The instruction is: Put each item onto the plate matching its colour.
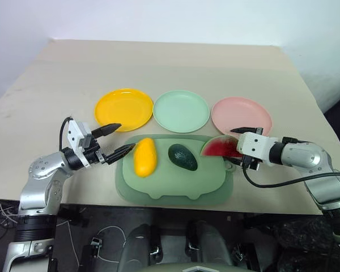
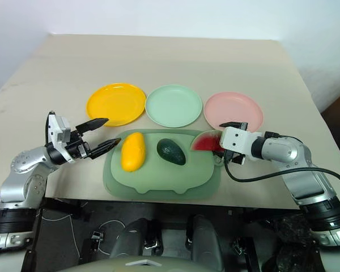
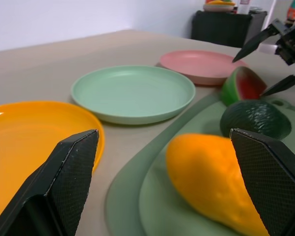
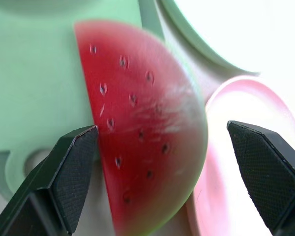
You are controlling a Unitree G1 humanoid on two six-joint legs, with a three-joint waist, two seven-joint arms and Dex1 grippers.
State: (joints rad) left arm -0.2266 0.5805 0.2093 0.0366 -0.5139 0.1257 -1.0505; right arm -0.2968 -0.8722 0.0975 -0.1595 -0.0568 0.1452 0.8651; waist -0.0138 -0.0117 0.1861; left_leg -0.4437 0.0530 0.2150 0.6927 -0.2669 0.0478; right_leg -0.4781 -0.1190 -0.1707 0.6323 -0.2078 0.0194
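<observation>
Green mat: mango, avocado, watermelon | jaws spread (both grippers)

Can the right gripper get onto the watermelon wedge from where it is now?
Probably yes. The right gripper is open with the watermelon wedge between its fingers, at the mat's right end beside the pink plate. Nothing blocks closing.
</observation>
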